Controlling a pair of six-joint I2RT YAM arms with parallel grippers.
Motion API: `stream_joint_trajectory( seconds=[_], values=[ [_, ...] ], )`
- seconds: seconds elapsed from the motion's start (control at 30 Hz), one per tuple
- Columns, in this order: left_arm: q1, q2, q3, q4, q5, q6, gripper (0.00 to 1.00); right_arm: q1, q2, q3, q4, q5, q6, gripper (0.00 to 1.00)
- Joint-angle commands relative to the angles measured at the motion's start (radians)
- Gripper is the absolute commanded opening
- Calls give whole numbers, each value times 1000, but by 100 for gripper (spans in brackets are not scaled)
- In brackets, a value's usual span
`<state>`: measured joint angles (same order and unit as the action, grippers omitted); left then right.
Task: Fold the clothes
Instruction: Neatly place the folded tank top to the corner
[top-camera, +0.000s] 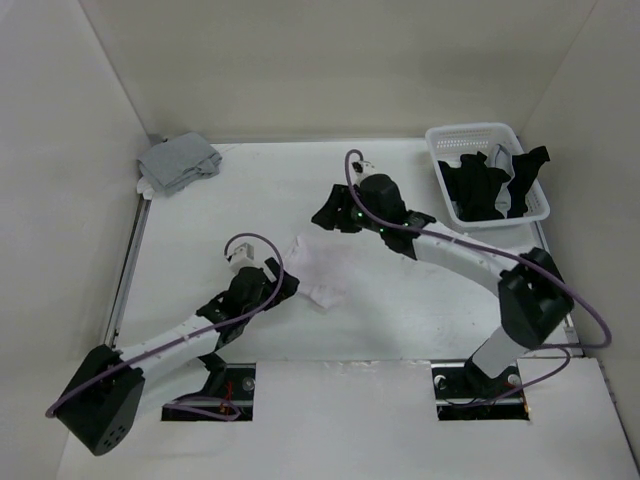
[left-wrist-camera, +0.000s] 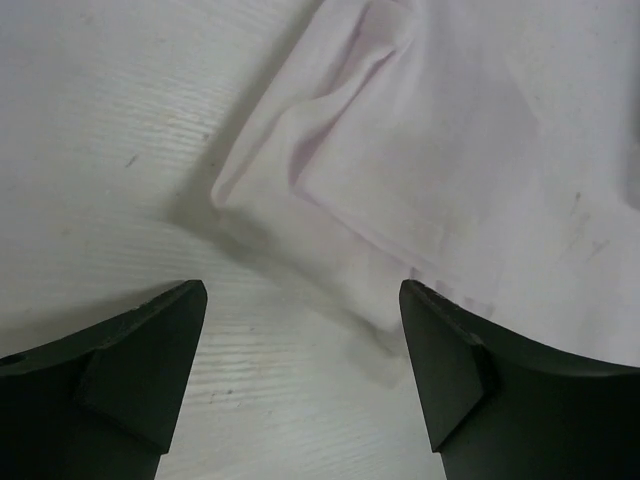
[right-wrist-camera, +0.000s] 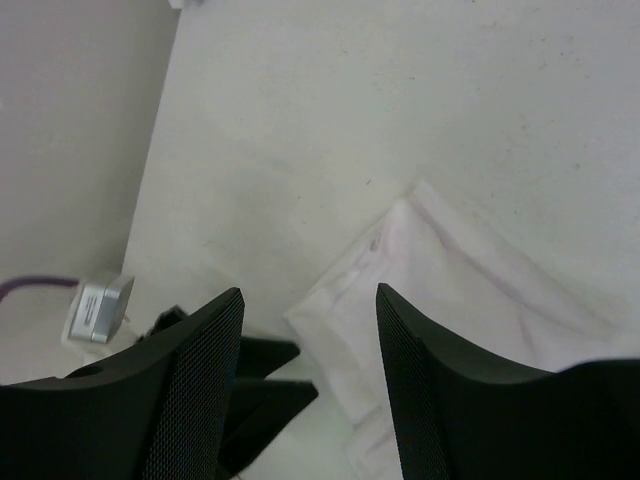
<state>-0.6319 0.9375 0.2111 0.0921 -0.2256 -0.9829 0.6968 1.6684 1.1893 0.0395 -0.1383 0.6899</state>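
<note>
The left gripper (top-camera: 277, 284) has its jaws apart with nothing between them, and its wrist view shows bare table (top-camera: 250, 190) in the gap. The near-left corner of the white garment (top-camera: 325, 268) starts just ahead and to the right of the fingers. The right gripper (top-camera: 335, 215) is spread as well and holds nothing. It sits high above the table, toward the far edge of the same garment, so the cloth lies between the two grippers, each toward an opposite edge. The garment is a compact, partly doubled patch with a raised crease near its corner (its long axis is hard to call from above, perhaps running far-left to near-right). The left arm is clearly nearer. By my reading, the next fold depends on each gripper taking its own edge, the left reaching forward and right, the right coming back toward the bases. Further out, a pile of grey clothes (top-camera: 178, 162) rests in the far-left corner, well apart. On the far right, a white basket (top-camera: 470, 132) holds black clothes (top-camera: 490, 185), some hanging over its rim. Nothing lies between either gripper and the cloth, though the two arms are close enough to crowd each other over it.
</note>
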Motion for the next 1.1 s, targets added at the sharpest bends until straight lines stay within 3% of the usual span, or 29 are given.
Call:
stream_joint_trajectory(
  seconds=[0.0, 0.17, 0.37, 0.57, 0.73, 0.93, 1.07],
  values=[
    [18, 111, -9, 151, 101, -51, 74, 11, -120, -111, 53, 48, -39, 61],
    [-1, 366, 60, 274, 94, -79, 65, 31, -327, -273, 60, 110, -44, 61],
    [43, 660, 166, 501, 60, -71, 23, 74, -538, -442, 54, 164, -4, 61],
    [119, 845, 368, 561, 78, 16, 3, 152, -708, -586, 49, 213, 83, 60],
    [195, 917, 595, 509, 143, 59, 0, 169, -812, -692, 51, 263, 134, 60],
    [284, 972, 943, 339, 200, 162, 0, 96, -797, -708, 60, 235, 125, 60],
    [431, 977, 1080, 264, 180, 210, 0, 59, -771, -683, 65, 200, 103, 60]
  ],
)
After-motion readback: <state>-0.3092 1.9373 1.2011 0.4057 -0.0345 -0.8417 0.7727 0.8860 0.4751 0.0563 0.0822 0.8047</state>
